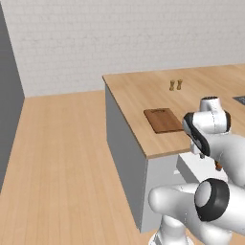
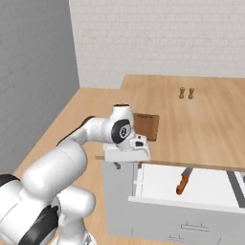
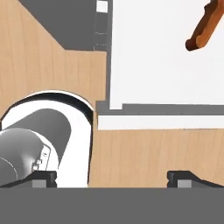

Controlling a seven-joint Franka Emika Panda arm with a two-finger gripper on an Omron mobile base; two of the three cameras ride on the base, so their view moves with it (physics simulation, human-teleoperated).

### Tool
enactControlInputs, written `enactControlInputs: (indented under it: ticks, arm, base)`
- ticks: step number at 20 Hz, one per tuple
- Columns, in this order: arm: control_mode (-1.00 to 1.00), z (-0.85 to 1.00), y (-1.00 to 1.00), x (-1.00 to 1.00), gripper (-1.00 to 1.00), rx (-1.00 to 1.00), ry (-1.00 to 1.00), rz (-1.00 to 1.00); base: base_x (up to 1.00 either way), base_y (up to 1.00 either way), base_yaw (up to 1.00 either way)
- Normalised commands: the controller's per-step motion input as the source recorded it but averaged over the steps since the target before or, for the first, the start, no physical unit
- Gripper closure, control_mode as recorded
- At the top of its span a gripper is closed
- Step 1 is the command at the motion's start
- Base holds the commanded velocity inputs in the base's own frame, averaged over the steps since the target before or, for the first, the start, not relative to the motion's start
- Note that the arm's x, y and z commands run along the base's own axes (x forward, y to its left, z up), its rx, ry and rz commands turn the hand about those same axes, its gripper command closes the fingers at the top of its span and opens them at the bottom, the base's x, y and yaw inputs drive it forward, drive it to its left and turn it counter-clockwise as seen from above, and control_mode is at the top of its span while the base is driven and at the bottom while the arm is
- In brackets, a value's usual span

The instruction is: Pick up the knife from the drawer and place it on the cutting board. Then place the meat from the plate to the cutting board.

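We read the gripper [image 3: 112, 177] as spread wide with nothing between its tips, hovering over the near left corner of the open drawer [image 2: 158, 184]. In the hand view the knife [image 3: 204, 27] lies toward 1 o'clock from the fingertips, well apart, with its long axis running from about 7 to 1 o'clock and the handle end nearer us. The blade is cut off by the frame there. In the right base view the knife [image 2: 183, 181] lies on the drawer floor, handle toward the front panel. The cutting board [image 2: 146, 126] sits on the counter behind the wrist, partly hidden. We judge a reach toward 1 o'clock comes next
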Motion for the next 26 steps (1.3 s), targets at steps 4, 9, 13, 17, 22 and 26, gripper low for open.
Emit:
enactControlInputs:
  ticks: [4, 9, 13, 17, 22, 26]
  arm:
    - [-1.0, 0.0, -0.66, 0.0, -1.0, 0.06, 0.0, 0.0]
    - [-1.0, 0.1, -0.6, 0.0, -1.0, 0.15, -0.12, 0.0]
    - [-1.0, 0.07, -0.52, -0.01, -1.0, 0.14, -0.06, 0.0]
    - [-1.0, -0.11, -0.14, 0.0, -1.0, 0.0, 0.0, 0.03]
    - [-1.0, -0.32, -0.05, 0.0, -1.0, 0.0, 0.0, 0.09]
    - [-1.0, -0.41, -0.1, 0.03, -1.0, 0.0, -0.04, 0.1]
  base:
    - [0.0, 0.0, 0.0]
    - [0.0, 0.0, 0.0]
    - [0.0, 0.0, 0.0]
    - [0.0, 0.0, 0.0]
    - [0.0, 0.0, 0.0]
    - [0.0, 0.0, 0.0]
